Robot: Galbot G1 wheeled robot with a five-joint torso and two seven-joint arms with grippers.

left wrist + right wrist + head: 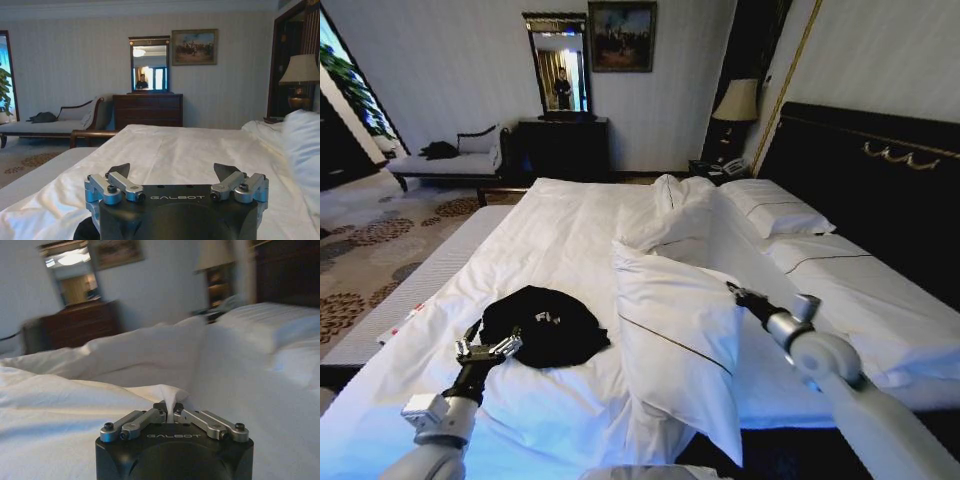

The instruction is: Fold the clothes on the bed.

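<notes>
i judge this as the clearing step before any fold: the t-shirt (545,325) lies bunched in a dark heap on the near left part of the bed (570,240), not yet spread flat. my left gripper (488,350) hovers just beside the heap's near left edge, its jaws wide apart and holding nothing. my right gripper (738,292) is over at the right, its jaws pinched together on a fold of white pillow fabric, as the right wrist view shows at the fingertips (162,407).

that big pillow (680,345) is what stands in the way: it leans just right of the t-shirt and takes up the flat space i need. the next move calls for getting the pillow aside without dragging the sheet under the t-shirt, then taking the t-shirt by an edge to spread it.

2 more pillows (775,208) lie far right by the headboard (880,190), well apart from the work.
</notes>
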